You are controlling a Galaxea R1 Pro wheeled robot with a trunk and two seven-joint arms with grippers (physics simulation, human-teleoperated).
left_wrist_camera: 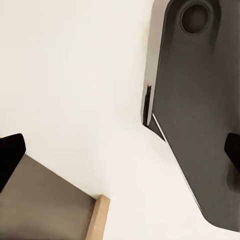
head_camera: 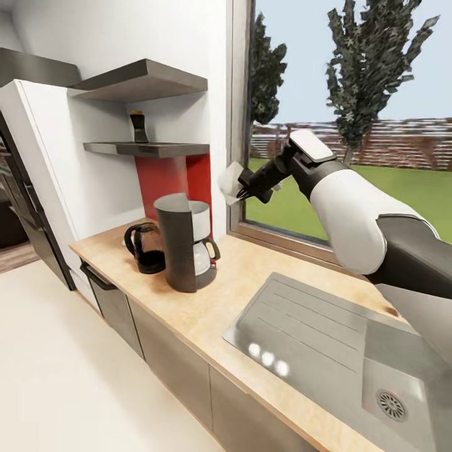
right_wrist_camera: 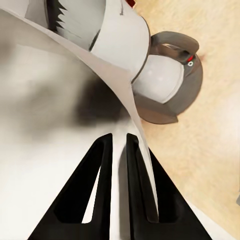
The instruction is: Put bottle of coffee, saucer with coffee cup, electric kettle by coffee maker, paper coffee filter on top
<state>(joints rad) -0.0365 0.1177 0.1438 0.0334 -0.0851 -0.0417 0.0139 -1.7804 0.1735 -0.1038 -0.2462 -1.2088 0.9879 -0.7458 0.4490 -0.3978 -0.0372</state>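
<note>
The white, thin paper coffee filter (head_camera: 230, 183) is clamped in the right gripper (head_camera: 242, 190) above the coffee maker (head_camera: 184, 250); the right wrist view shows the fingers (right_wrist_camera: 95, 190) pinching its edge. The left fingers' state I cannot tell.

Right arm (head_camera: 351, 201): glossy white shell, dark grey joints; right gripper (right_wrist_camera: 118, 150): 2 black wedge-shaped fingers.

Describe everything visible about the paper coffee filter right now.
The paper coffee filter is a thin, white, slightly translucent sheet of paper, curved like part of a cone with one pointed edge. The right gripper is shut on it, its two black fingers pinching the sheet between them. It hangs in the air in front of the window frame, above and to the right of the coffee maker, touching nothing but the fingers. In the right wrist view it spreads wide, with a soft dark shadow across it.
</note>
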